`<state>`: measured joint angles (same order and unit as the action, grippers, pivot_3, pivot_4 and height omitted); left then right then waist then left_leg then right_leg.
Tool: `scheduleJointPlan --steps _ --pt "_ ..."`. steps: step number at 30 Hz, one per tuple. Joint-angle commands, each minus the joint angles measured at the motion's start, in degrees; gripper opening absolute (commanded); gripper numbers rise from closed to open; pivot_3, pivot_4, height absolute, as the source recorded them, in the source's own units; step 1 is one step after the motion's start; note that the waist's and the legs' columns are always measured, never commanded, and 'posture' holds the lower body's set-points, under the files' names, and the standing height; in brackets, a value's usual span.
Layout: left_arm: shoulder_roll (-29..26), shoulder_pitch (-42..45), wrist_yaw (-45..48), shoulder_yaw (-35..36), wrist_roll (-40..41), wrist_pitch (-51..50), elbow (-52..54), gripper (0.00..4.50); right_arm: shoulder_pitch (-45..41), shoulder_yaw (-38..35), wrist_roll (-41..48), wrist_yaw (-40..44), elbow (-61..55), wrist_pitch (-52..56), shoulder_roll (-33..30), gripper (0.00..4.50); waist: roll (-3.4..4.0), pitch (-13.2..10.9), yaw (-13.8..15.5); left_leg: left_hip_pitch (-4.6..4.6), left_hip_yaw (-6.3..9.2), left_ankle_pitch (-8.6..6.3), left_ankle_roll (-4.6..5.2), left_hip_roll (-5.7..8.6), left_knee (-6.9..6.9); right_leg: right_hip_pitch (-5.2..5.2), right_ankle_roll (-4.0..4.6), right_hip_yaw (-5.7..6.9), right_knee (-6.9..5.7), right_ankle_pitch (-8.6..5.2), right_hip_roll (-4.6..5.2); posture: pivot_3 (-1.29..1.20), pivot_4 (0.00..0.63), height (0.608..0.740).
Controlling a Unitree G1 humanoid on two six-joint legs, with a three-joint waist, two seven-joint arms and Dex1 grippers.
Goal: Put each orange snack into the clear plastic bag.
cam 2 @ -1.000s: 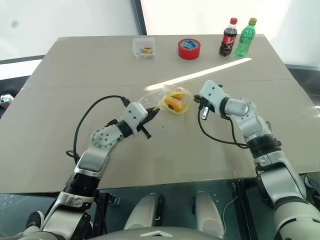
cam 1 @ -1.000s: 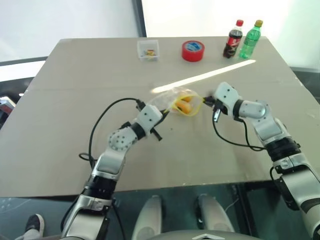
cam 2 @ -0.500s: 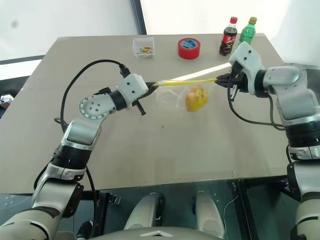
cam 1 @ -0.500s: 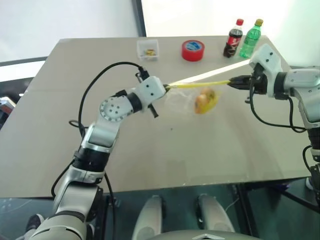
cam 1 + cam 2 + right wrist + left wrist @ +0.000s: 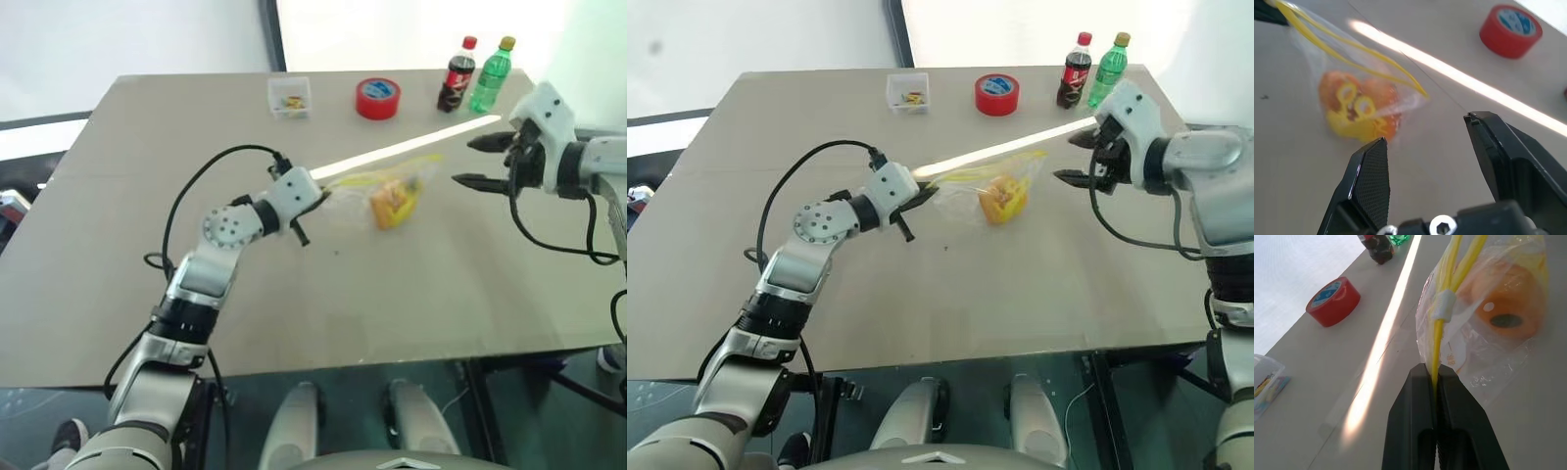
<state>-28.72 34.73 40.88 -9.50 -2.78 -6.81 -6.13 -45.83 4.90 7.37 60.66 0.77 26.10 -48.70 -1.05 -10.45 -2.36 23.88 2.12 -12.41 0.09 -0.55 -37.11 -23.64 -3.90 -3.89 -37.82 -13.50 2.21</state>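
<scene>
Clear plastic: the crinkly transparent zip bag with the yellow seal strip (image 5: 384, 192) now hangs from one corner alone, above the grey tabletop (image 5: 323, 294).
Orange snacks: the glossy golden-orange bun-like pieces (image 5: 1000, 199) sit bunched at the bag's low end, both seemingly inside.
Left gripper (image 5: 1436, 382): black fingers pressed together on the yellow seal strip, bearing the whole bag.
Right gripper (image 5: 480, 163): half a second ago it pinched the strip's far end; now its fingers stand apart, just clear of the bag.
Meaning: the filling looks done; the stretched bag has sagged, and more handling of its top appears left before setting it down.
</scene>
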Motion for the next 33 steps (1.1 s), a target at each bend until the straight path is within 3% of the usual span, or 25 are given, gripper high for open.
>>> scheduleJointPlan --steps 1,9,19,33 --pt "-0.68 0.52 0.33 0.11 -0.60 2.69 1.86 0.00 -4.18 2.26 1.53 0.49 -8.78 -1.42 3.88 2.95 0.01 0.00 -0.17 -0.05 -0.01 0.00 0.00 -0.04 0.00 0.00 0.00 -0.01 -0.06 0.00 -0.05 0.00 0.150 0.740" --pt "-2.54 3.86 3.45 -2.74 -3.67 1.70 4.97 0.00 -7.29 11.60 -7.33 -3.01 -2.56 -17.28 14.04 2.95 0.00 0.00 0.54 0.03 0.02 0.00 0.00 0.01 -0.08 0.01 0.00 0.02 -0.04 0.00 -0.04 0.00 0.150 0.740" --pt "-5.58 6.30 7.85 -5.29 -7.30 -4.00 10.21 0.00 -8.59 13.70 -12.35 -3.16 3.59 -30.08 17.22 2.95 0.00 0.00 0.03 0.01 0.02 0.00 -0.01 -0.02 -0.07 0.00 0.00 0.04 -0.04 0.00 -0.05 0.00 0.150 0.740" --pt "-4.78 6.36 8.57 -4.68 -6.36 -6.19 11.77 0.00 -7.48 15.27 -16.33 -4.30 6.47 -36.42 19.36 2.95 0.01 0.00 0.05 0.01 0.03 0.01 0.00 -0.02 -0.08 0.00 0.00 0.03 -0.06 0.00 -0.06 0.00 0.150 0.740"
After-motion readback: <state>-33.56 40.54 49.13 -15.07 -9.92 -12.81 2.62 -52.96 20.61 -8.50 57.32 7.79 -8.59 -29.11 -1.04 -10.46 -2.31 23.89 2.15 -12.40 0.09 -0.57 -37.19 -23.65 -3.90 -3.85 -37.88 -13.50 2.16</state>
